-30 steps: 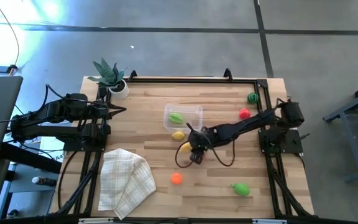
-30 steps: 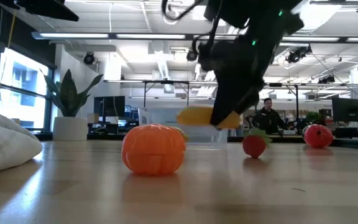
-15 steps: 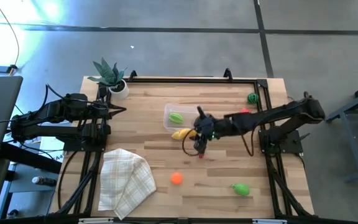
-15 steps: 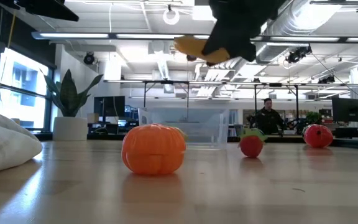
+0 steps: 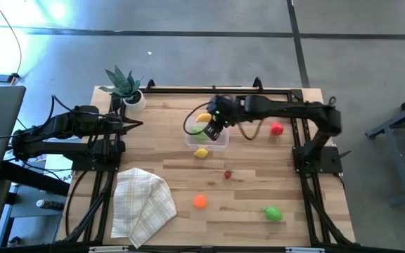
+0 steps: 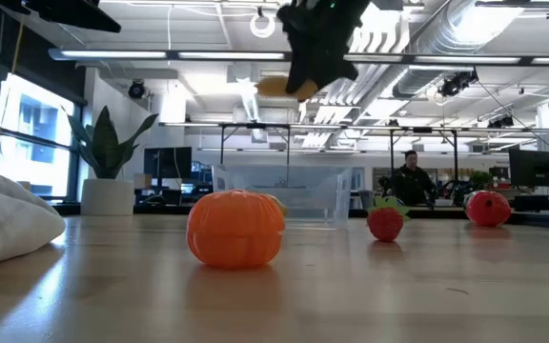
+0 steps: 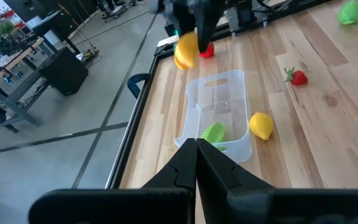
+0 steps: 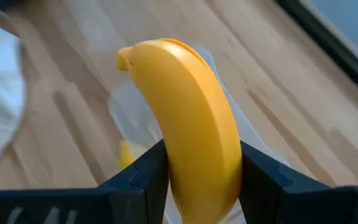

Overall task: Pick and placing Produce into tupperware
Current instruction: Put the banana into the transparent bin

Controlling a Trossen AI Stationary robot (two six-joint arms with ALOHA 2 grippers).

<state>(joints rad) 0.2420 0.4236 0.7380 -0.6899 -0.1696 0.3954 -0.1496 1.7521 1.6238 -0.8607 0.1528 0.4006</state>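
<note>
My right gripper (image 5: 214, 126) is shut on the yellow banana (image 5: 203, 117) and hovers over the clear tupperware (image 5: 207, 133); in the low view the banana (image 6: 274, 86) hangs well above the tupperware (image 6: 279, 195). A green piece (image 7: 213, 132) lies inside the tupperware (image 7: 219, 118). The lemon (image 5: 201, 152) rests on the table just beside the tupperware's near wall. A strawberry (image 5: 227, 174), an orange piece (image 5: 200, 202), a green piece (image 5: 273, 213) and a red piece (image 5: 277, 128) lie apart on the wood. My left gripper (image 5: 136, 124) waits shut at the table's left side. My right gripper (image 8: 194, 180) pinches the banana at one end (image 8: 194, 158), one dark finger (image 8: 145, 177) on each side of it. The fingers lie across the banana, whose stem end (image 8: 126, 57) sticks out past them. The banana is lifted clear, above the tupperware.
A checked folded cloth (image 5: 143, 204) covers the near left part of the table. A potted plant (image 5: 125, 88) stands at the far left corner. A dark rail (image 5: 216, 88) runs along the far edge. A person (image 6: 410, 181) stands in the room beyond.
My right gripper, shut on the banana, has lifted it off the table beside the lemon and carried it up and toward the far edge, until it is over the tupperware. The strawberry, which the arm had hidden, now shows on the wood.
</note>
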